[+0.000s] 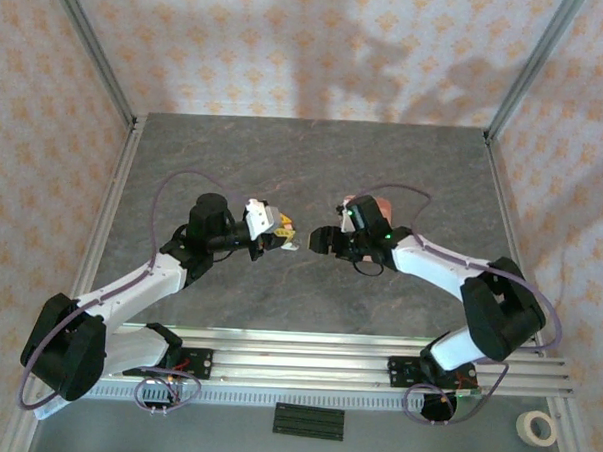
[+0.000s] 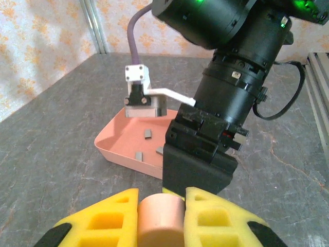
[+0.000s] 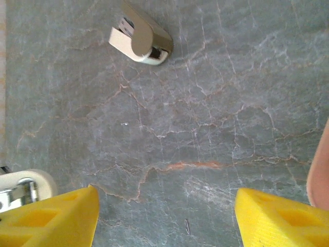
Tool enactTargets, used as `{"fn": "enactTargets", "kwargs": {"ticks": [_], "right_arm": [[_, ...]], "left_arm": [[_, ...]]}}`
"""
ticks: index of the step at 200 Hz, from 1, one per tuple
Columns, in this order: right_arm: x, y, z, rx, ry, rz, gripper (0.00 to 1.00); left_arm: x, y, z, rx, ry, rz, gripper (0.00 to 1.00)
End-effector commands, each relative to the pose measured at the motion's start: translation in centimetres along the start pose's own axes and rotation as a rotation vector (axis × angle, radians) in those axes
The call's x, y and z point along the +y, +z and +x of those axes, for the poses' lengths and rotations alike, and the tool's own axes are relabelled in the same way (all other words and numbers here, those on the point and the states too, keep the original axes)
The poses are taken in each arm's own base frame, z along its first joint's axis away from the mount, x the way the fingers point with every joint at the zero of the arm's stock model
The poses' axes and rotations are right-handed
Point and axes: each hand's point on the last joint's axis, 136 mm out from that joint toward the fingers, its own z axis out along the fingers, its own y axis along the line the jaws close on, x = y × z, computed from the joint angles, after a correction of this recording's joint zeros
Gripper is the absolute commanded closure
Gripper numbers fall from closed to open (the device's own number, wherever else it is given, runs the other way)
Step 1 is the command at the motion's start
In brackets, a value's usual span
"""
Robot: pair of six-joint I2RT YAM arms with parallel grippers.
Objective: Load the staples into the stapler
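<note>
The small pale-pink oblong stapler (image 2: 161,221) runs off the bottom edge, and the black right arm (image 2: 234,92) hides one end of the salmon-pink plastic tray (image 2: 115,144).

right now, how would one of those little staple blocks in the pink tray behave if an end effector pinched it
Probably stiff: the staples look like small grey metal blocks. Likely light and quick to skid, since they lie loose on the smooth tray floor. Unlikely to roll, as they look flat-sided.

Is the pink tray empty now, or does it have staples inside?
Not empty. In the left wrist view, a few small grey staples lie loose on the floor of the pink tray.
</note>
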Motion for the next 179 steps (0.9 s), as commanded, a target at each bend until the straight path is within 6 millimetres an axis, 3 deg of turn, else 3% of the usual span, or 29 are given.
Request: {"fn": "enactTargets", "kwargs": {"ticks": [1, 22, 58, 104, 150, 179], "right_arm": [[1.8, -3.4, -2.9, -0.171, -0.109, -0.021, 0.26], [3.0, -6.1, -4.0, -0.282, -0.236, -0.03, 0.16], [4.9, -9.6, -4.9, -0.424, -0.551, -0.034, 0.13], [7.1, -9.7, -3.2, -0.362, -0.967, -0.093, 0.17], [9.1, -8.7, -1.7, -0.316, -1.215, -0.206, 0.29], [10.0, -8.1, -1.4, -0.307, -1.263, -0.272, 0.29]], "left_arm": [[0.3, -0.3, -3.1, -0.076, 0.08, -0.004, 1.0], [0.2, -0.3, -3.4, -0.084, 0.083, 0.005, 1.0], [-0.5, 0.0, -3.8, -0.102, 0.097, 0.051, 1.0], [-1.4, 0.2, -4.0, -0.123, 0.133, 0.103, 1.0], [-2.1, 0.2, -4.5, -0.139, 0.161, 0.14, 1.0], [-2.4, 0.3, -4.8, -0.148, 0.163, 0.161, 1.0]]}}
